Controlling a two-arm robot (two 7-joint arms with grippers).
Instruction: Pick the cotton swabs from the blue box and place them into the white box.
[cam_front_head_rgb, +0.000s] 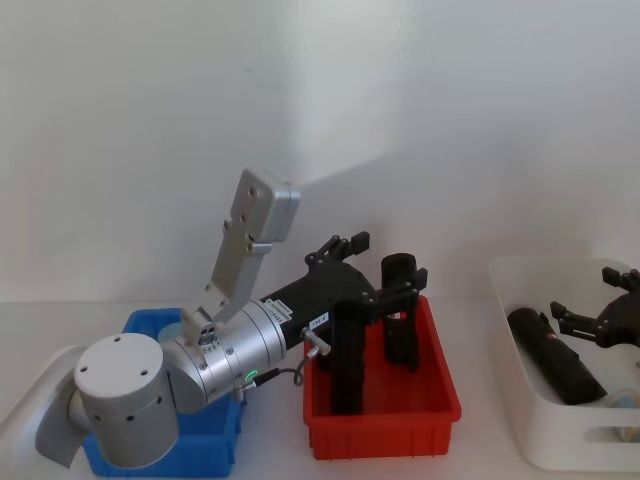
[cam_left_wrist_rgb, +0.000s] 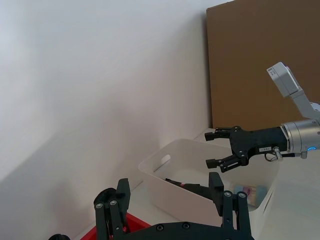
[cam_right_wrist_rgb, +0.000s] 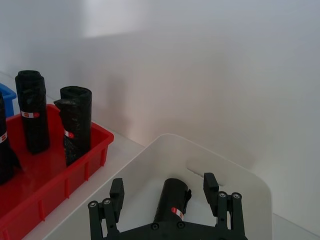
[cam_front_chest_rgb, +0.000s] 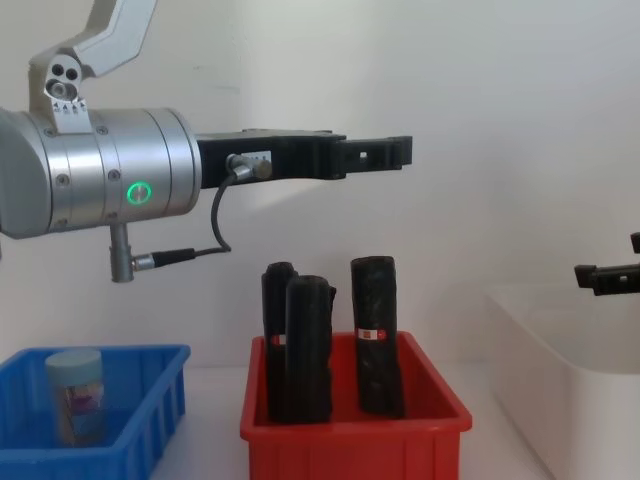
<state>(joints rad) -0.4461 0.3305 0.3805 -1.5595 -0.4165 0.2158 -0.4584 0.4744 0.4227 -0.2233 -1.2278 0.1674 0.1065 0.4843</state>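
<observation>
Left tool (cam_front_chest_rgb: 385, 152) released, empty, raised above the red bin (cam_front_chest_rgb: 352, 425). Right tool (cam_front_head_rgb: 612, 308) released, empty, over the white box (cam_front_head_rgb: 545, 425). One tub of cotton swabs (cam_front_chest_rgb: 74, 395) upright in the blue box (cam_front_chest_rgb: 150, 420), left of the red bin.

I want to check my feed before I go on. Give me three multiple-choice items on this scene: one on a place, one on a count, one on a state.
1. Where is the left gripper?
A. above the red bin
B. touching the tabletop
C. tucked at the robot's side

2. How many black rolls stand in the red bin?
A. one
B. three
C. five

3. How is the right gripper?
A. shut on something
B. shut, empty
C. open, empty

Answers:
1 A: the head and chest views show it over the red bin.
2 B: the chest view shows three upright.
3 C: its fingers are spread with nothing between them.
</observation>
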